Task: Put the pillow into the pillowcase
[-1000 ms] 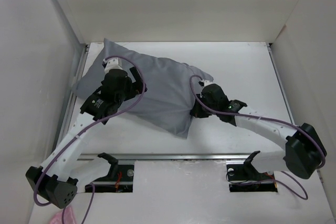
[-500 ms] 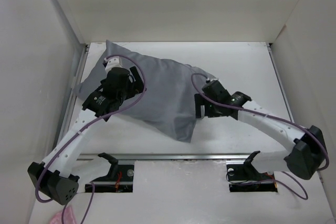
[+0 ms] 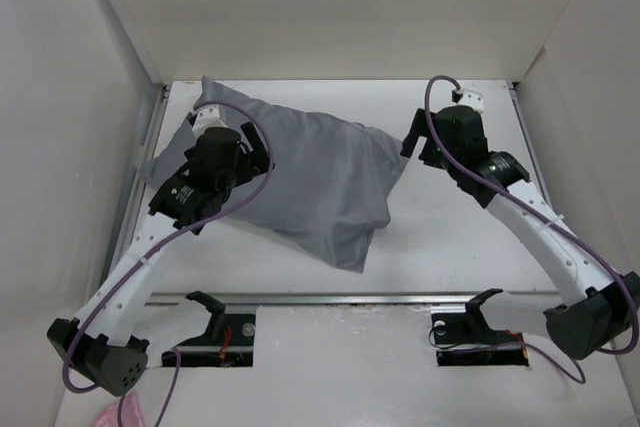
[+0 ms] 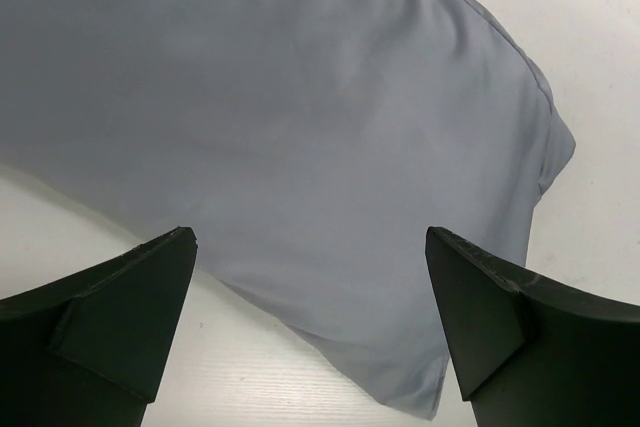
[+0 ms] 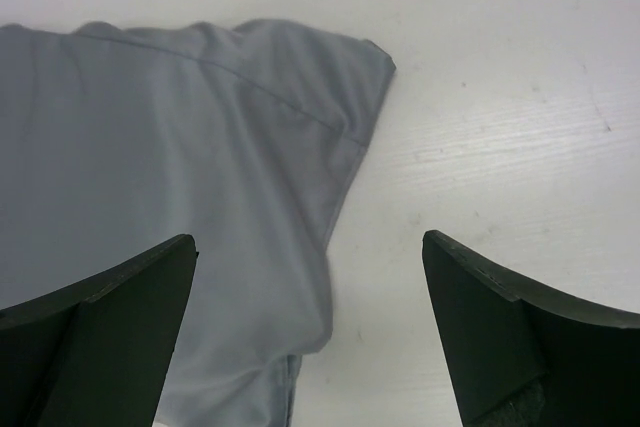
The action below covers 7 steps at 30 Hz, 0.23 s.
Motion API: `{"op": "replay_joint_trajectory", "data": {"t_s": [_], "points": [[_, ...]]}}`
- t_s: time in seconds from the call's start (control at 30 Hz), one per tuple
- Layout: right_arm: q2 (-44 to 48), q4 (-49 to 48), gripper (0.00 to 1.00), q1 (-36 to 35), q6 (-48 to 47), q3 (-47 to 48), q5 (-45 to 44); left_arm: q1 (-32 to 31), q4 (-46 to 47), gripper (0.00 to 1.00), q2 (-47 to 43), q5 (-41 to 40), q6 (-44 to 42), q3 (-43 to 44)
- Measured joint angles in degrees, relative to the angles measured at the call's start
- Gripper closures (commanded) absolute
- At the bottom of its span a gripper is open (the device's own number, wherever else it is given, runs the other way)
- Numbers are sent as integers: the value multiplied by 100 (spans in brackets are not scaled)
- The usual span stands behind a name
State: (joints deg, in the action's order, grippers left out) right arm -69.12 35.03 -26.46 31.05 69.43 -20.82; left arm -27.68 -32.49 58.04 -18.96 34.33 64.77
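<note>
Well, from where I hang, the job looks close to finished. The pillowcase [image 3: 320,177] lies slantwise on the left half of the bench [image 3: 470,237], plump and rounded along most of its length. I judge the pillow is inside it, since no white cloth and no yellow band shows in any view. My left fingers [image 4: 110,317] are spread as wide as they go and hold nothing. They hover over the far left part of the pillowcase, with only smooth grey fabric between them. My right fingers [image 5: 100,332] are just as wide and just as empty, above the bench at the pillowcase's far right corner, which lies flat and thin there. What may be left is small. The left end of the pillowcase thins into a loose flap, and I cannot tell whether that is its mouth or whether it covers the pillow fully. If it gapes, tucking it in would be the last step.
</note>
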Motion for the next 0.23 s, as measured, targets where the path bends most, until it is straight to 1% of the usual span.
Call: {"op": "replay_joint_trajectory", "data": {"t_s": [0.23], "points": [[-262,-424,0,24,-282,234,4,0,9,0,0,-133,-2,0]]}}
